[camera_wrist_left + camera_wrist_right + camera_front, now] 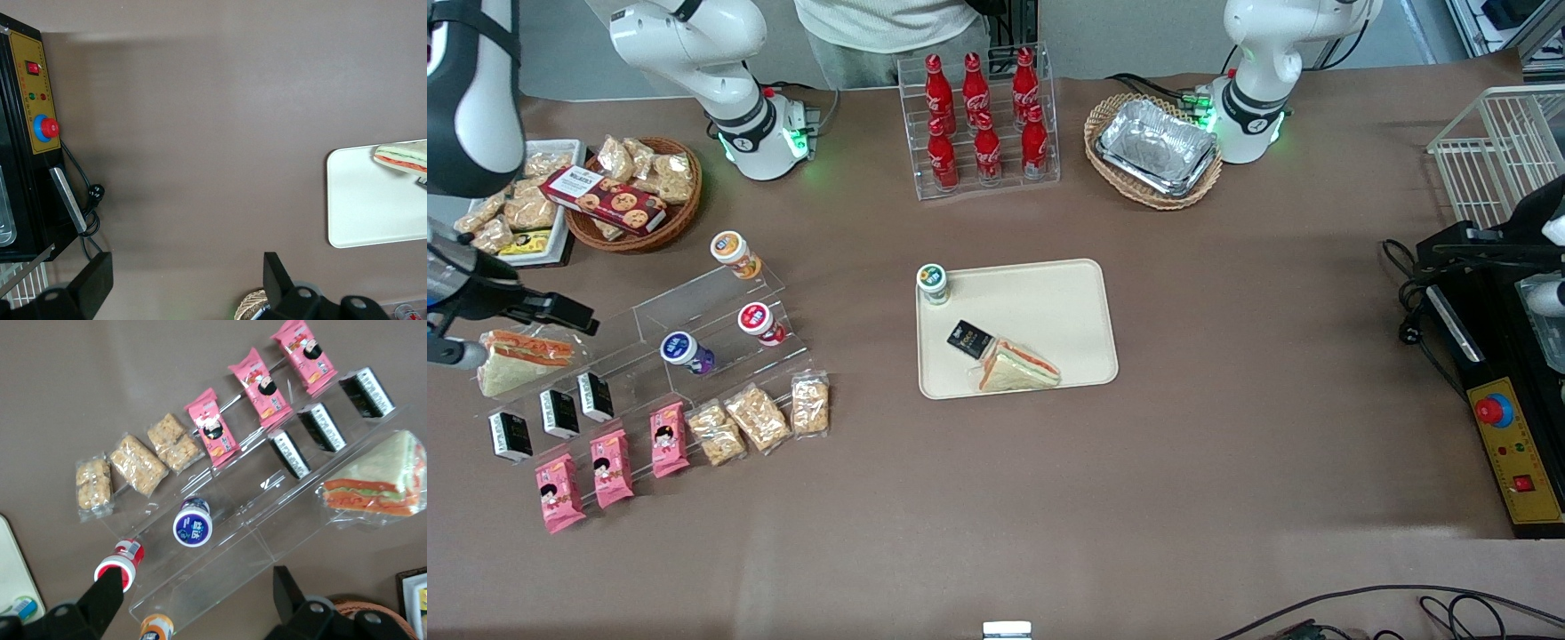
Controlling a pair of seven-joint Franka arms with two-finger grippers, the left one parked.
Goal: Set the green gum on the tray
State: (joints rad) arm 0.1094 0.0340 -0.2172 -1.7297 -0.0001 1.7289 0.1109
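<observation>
The green gum (932, 283) stands upright on the cream tray (1040, 302), in the tray's corner toward the working arm and farther from the front camera. A wrapped sandwich (1018, 367) and a black packet (970, 339) also lie on the tray. My right gripper (560, 313) is open and empty. It hovers over the clear display stand at the working arm's end of the table, well away from the tray. In the right wrist view the gripper (197, 587) has its fingers wide apart above the stand, and an edge of the green gum (21, 608) shows on the tray (8, 567).
The clear stepped stand (694, 311) holds an orange-lidded jar (734, 252), a red-lidded jar (759, 322) and a purple-lidded jar (685, 351). Pink packets, snack bars, black packets and a sandwich (520, 357) lie near it. Cola bottles (983, 120) and a foil tray in a basket (1154, 149) stand farther back.
</observation>
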